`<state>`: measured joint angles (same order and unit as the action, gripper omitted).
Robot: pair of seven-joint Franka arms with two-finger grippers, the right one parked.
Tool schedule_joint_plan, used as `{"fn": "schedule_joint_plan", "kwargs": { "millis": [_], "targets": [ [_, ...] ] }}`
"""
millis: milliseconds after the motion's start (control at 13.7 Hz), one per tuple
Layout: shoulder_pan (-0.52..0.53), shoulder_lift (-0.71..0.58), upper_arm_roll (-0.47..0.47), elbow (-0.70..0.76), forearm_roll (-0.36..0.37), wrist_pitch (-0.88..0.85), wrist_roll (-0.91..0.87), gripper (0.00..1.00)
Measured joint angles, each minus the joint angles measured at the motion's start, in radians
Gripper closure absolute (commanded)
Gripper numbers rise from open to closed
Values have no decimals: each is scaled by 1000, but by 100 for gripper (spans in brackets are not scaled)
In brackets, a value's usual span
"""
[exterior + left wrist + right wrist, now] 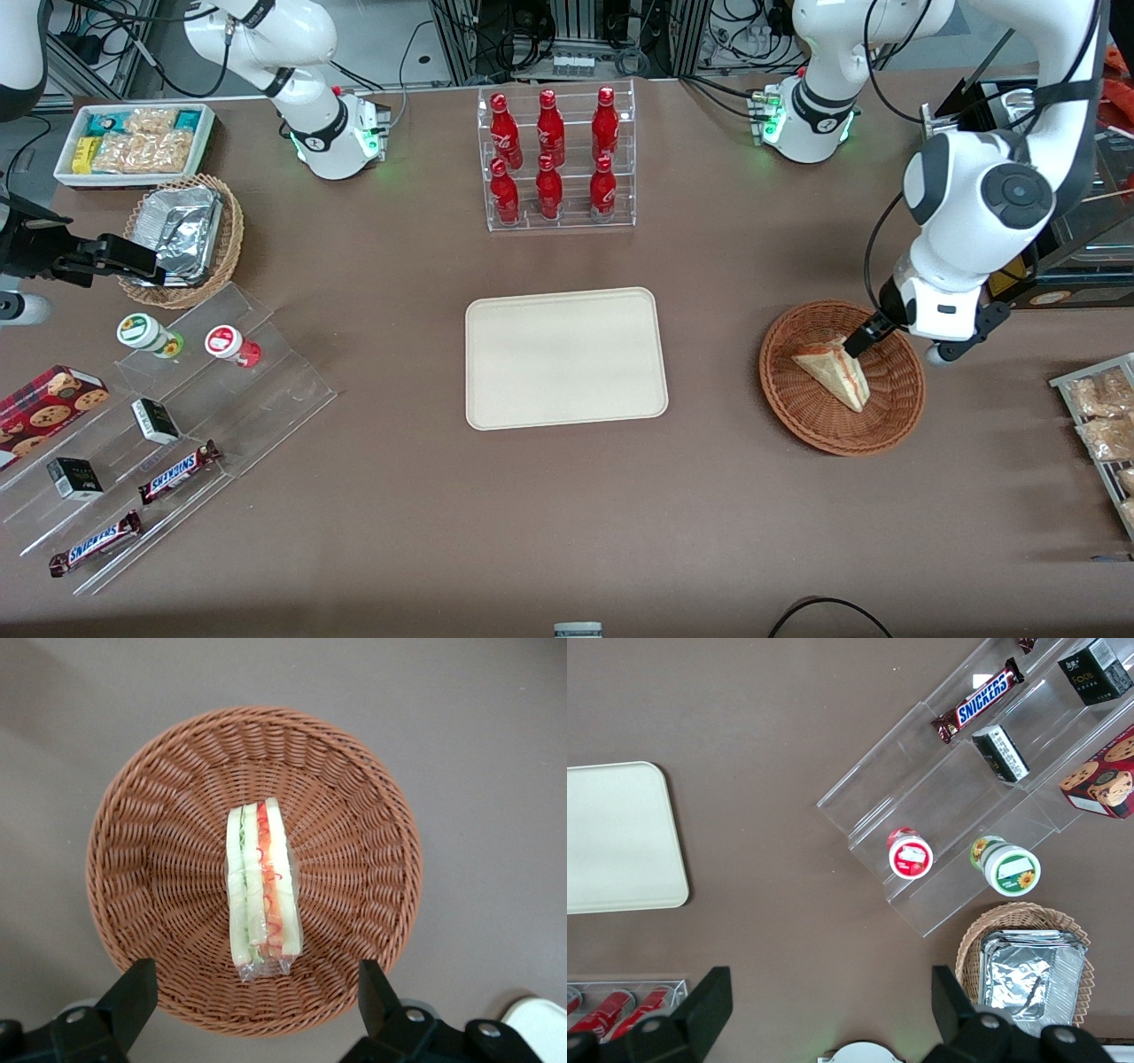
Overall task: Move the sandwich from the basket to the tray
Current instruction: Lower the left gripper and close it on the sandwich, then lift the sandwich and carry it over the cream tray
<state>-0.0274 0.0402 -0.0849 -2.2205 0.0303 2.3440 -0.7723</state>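
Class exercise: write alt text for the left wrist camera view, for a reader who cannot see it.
A wrapped sandwich stands on edge in the middle of a round reddish-brown wicker basket on a brown table, its green, red and orange filling facing the camera. The open hand of the working arm hovers above the basket, one finger on each side of the sandwich, touching nothing.

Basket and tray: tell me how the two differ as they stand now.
The basket is round, woven, reddish-brown wicker; the tray is a flat, smooth, cream rectangle with rounded corners. The basket holds the sandwich; the tray holds nothing. The open gripper hangs above the basket, not the tray. The basket lies toward the working arm's end; the tray sits mid-table. Both rest on the brown table.
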Motion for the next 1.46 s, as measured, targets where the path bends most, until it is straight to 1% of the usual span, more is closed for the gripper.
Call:
{"fn": "schedule_joint_plan", "kwargs": {
  "millis": [439,732,805,878,951,1024,1244,1317,1463],
  "targets": [
    [-1,101,-2,-29,0,133,-37,0],
    [-1,159,-4,-31,0,171,-41,0],
    [-1,168,-4,-34,0,179,-41,1],
    [-1,177,-4,-37,0,186,-42,4],
    [-1,187,-4,-41,0,194,-42,16],
    [-1,196,-4,-41,0,197,-42,39],
    [-1,207,-4,-42,0,201,-44,95],
    [-1,207,-4,-41,0,202,-46,100],
    [-1,205,-4,-40,0,205,-51,100]
  ]
}}
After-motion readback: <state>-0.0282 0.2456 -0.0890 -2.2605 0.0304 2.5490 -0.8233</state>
